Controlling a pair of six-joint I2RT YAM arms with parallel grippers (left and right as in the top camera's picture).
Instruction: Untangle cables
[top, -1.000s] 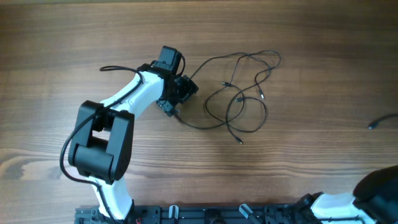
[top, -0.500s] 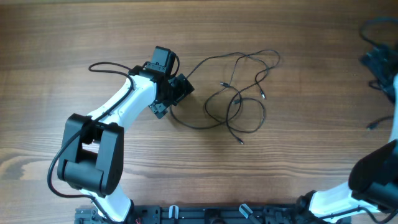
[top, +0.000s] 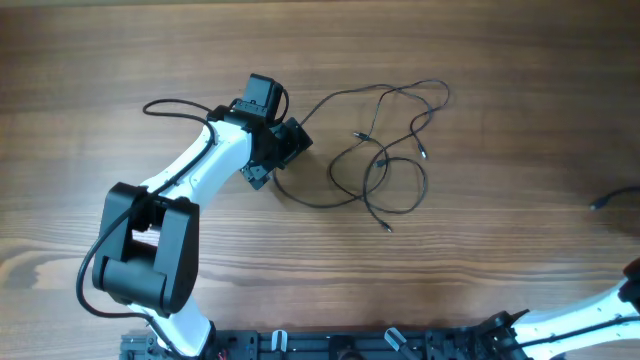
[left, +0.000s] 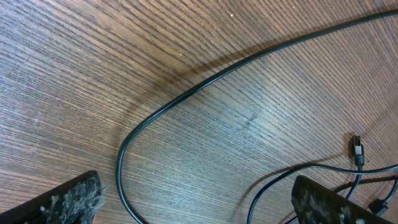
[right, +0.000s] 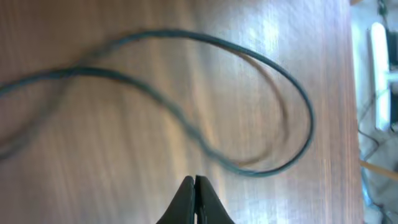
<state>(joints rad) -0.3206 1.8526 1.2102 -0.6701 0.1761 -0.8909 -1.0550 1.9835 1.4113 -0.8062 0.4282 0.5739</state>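
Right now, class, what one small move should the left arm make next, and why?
Probably lower the left gripper and close on the cable loop lying on the table between its jaws. They stand wide and hold nothing, that strand lies right below them, and the cables beside it cross one another in a loose tangle.

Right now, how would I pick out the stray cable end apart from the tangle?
Follow the wooden table to its right edge in the overhead view. A short black cable end pokes in there, alone, while the other cables lie looped together mid-table beside the left gripper.
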